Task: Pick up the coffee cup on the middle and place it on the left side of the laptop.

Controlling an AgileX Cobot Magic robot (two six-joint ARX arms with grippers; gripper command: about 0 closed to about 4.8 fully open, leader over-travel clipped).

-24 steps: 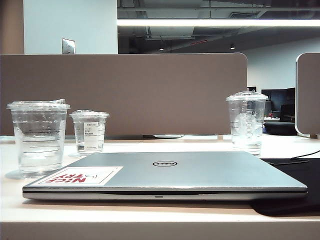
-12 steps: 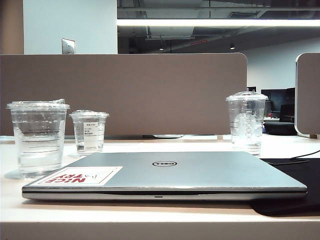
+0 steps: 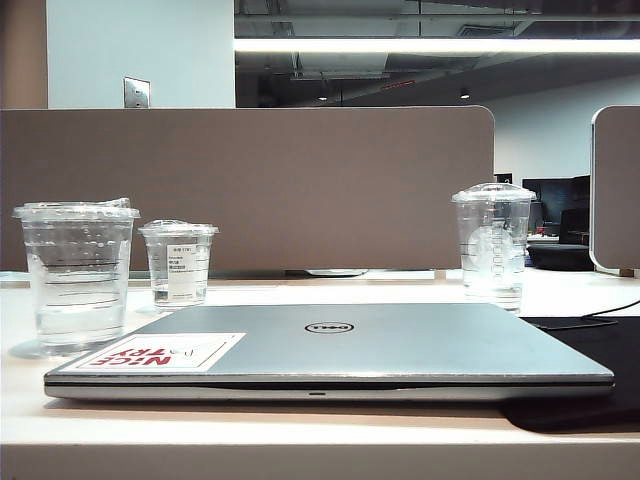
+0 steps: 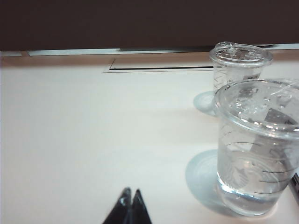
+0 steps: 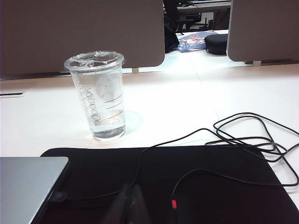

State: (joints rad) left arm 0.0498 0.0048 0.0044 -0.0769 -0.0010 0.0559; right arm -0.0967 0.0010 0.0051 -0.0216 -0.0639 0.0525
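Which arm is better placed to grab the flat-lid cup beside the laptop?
Left. The coffee cup stands close ahead of the shut left end effector. The right end effector hangs over the black mat by the domed-lid cup, with the laptop between.

Bright overhead strip light (image 3: 436,45) far back; white table (image 4: 93,140) overexposed in wrist views, soft cup shadows, exterior background dim, focus sharp.

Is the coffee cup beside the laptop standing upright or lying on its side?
Upright. The coffee cup stands on its base on the table, flat lid on top, left of the closed laptop.
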